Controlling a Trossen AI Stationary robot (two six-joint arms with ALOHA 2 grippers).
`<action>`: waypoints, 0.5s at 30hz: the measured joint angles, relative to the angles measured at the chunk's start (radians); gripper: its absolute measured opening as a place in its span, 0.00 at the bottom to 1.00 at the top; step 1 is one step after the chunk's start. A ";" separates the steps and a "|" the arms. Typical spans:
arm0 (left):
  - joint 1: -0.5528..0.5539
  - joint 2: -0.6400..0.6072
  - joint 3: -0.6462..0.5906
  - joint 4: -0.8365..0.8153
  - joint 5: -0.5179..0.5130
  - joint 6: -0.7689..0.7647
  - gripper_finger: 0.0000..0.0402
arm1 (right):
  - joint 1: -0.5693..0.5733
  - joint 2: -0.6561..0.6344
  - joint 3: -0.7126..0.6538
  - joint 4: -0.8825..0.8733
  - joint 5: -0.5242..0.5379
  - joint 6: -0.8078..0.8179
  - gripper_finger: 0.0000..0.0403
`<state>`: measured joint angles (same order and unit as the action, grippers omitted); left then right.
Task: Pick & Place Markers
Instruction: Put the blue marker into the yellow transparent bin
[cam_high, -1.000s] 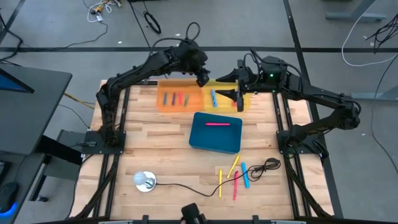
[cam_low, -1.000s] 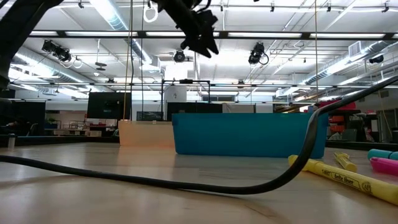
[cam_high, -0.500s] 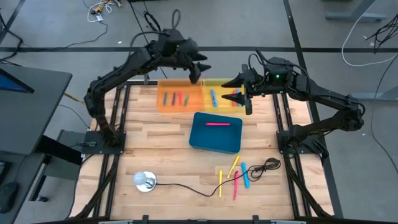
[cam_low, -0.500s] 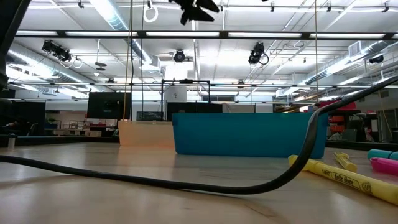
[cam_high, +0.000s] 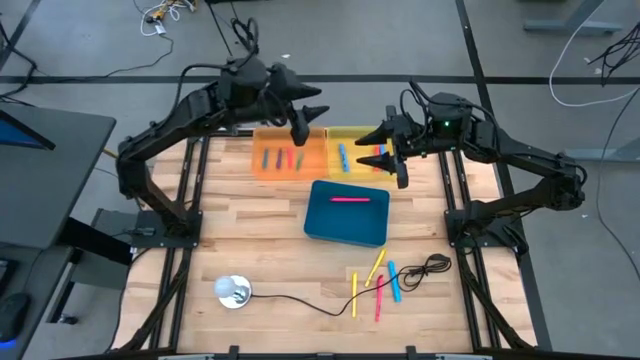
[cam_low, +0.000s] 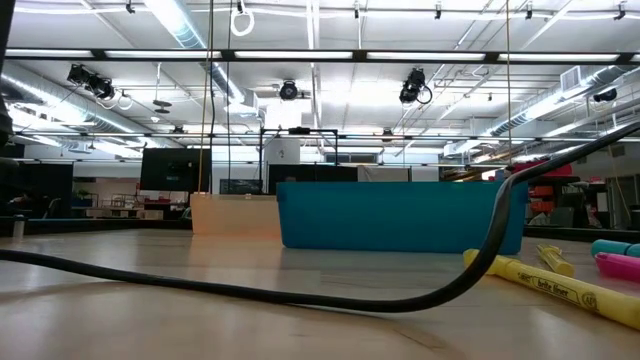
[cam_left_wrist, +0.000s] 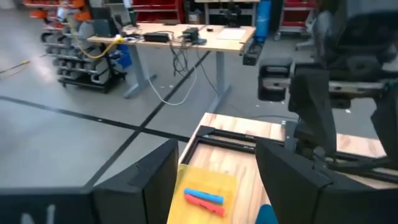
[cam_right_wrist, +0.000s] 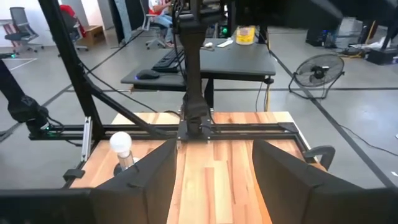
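Four markers (cam_high: 376, 282): loose on counter (cam_high: 260, 240) at 5 o'clock.
Left pincer (cam_high: 305, 122): released, empty.
Right pincer (cam_high: 385, 158): released, empty.
Advice: descend squarely over one marker.

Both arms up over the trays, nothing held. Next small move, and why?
Probably swing the right gripper toward the loose markers by the black cable and lower over one. Its fingers stand apart and empty, those markers still lie on the table, and the left gripper hovers farther away.
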<state>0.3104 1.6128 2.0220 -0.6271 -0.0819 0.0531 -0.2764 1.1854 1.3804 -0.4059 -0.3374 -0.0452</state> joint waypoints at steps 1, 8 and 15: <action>-0.007 -0.005 0.000 0.000 -0.008 -0.008 0.55 | 0.000 0.000 0.000 -0.001 0.000 0.000 0.52; -0.073 -0.026 0.000 -0.079 0.004 0.015 0.55 | 0.001 0.000 0.000 -0.005 -0.004 0.008 0.52; -0.079 -0.036 -0.031 -0.277 0.289 0.050 0.55 | 0.001 0.000 0.000 0.001 0.005 0.011 0.52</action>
<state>0.2318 1.5764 1.9908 -0.9043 0.2075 0.1034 -0.2756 1.1858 1.3803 -0.4053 -0.3326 -0.0343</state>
